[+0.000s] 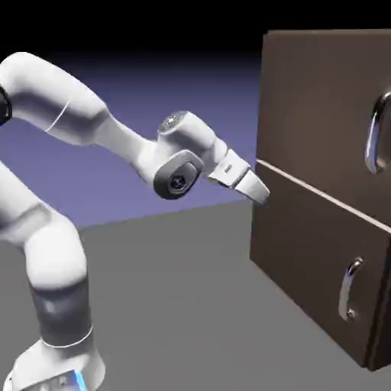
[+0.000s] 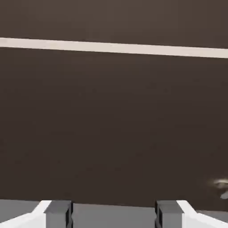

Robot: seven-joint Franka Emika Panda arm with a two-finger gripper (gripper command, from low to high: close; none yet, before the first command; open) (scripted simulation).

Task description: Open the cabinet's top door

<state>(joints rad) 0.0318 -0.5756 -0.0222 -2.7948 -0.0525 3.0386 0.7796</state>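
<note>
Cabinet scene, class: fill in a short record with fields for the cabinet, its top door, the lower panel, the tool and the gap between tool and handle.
cabinet: dark brown cabinet, standing on the grey floor
top door: top door shut, long silver handle at the exterior view's right
lower panel: lower panel shut, shorter handle
tool: tool open, holding nothing
gap: tool near the cabinet's left edge by the pale seam, well apart from both handles

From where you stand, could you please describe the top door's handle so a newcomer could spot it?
Find the big dark brown cabinet on the exterior view's right. Its upper panel, the top door, carries a curved silver bar handle near the right edge. It is longer and higher than the lower panel's handle.
</note>
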